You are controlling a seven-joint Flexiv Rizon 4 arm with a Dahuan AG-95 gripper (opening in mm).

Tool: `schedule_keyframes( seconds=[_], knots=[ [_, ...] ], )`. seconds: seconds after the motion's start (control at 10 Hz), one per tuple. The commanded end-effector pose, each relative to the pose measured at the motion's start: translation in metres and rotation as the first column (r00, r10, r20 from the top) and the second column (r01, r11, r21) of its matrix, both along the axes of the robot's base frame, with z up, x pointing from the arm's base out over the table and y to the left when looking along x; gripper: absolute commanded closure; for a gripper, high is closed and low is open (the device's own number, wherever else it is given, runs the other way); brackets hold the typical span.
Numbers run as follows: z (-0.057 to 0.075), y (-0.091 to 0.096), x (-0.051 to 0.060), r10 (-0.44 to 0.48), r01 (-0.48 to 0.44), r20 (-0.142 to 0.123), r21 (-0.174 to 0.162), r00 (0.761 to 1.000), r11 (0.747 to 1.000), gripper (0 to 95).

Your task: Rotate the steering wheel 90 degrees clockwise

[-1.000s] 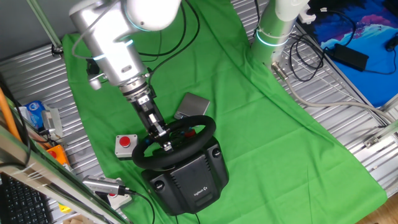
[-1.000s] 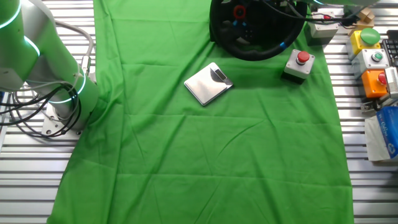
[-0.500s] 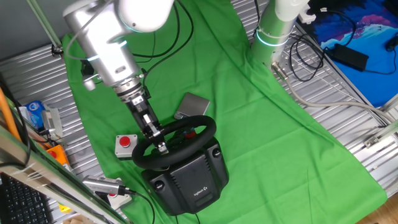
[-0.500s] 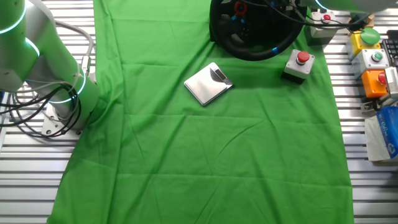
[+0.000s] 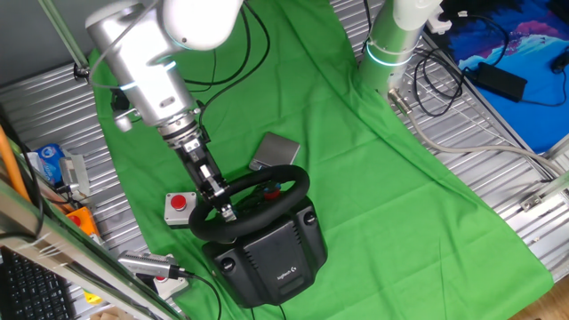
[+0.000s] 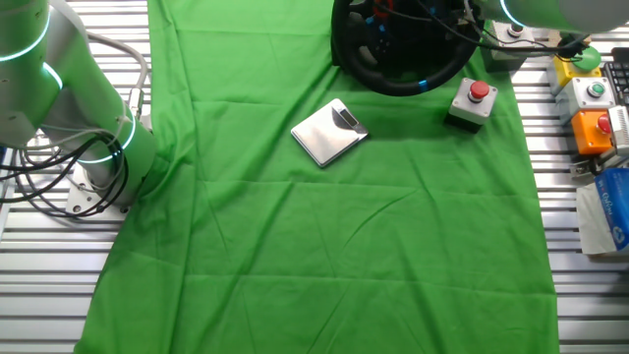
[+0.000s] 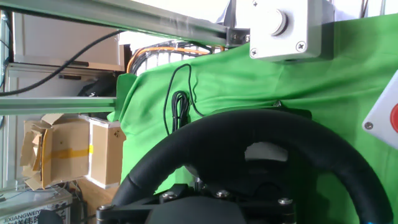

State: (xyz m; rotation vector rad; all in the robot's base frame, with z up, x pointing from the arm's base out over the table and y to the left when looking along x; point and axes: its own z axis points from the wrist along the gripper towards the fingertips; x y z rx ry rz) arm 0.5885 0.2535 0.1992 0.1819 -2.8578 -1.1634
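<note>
The black steering wheel (image 5: pixel 289 189) sits on its bulky black base (image 5: pixel 271 258) at the near edge of the green cloth. My gripper (image 5: pixel 224 208) is down on the left part of the rim and looks shut on it. In the other fixed view the wheel (image 6: pixel 393 87) is at the top edge, with red and blue hub buttons showing. In the hand view the thick rim (image 7: pixel 249 134) arches across the lower half. My fingers are hidden there behind the black gripper body.
A small grey box with a red button (image 5: pixel 179 205) stands just left of the wheel; it also shows in the other fixed view (image 6: pixel 472 101). A flat silver box (image 5: pixel 274 151) lies behind the wheel. A second arm's base (image 5: pixel 391 44) stands at the far edge. Several button boxes (image 6: pixel 590 98) line one side.
My arm has swung to the left with the gripper on the rim. The wheel has turned a little with it; the blue mark on the rim has shifted along the circle.
</note>
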Motion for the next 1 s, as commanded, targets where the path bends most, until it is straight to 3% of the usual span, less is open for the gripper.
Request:
schedule_keyframes(
  seconds=[0.1,0.5,0.9,1.0],
  knots=[
    [-0.001,-0.001,0.0,0.0,0.0,0.0,0.0,1.0,1.0,95.0],
    [0.016,0.004,-0.006,-0.009,0.008,-0.027,-0.012,1.0,1.0,95.0],
    [0.029,-0.008,-0.019,0.034,-0.035,-0.037,-0.022,0.999,0.999,95.0],
    [0.032,-0.017,-0.021,0.109,-0.111,-0.027,-0.086,0.994,0.99,95.0]
  ],
)
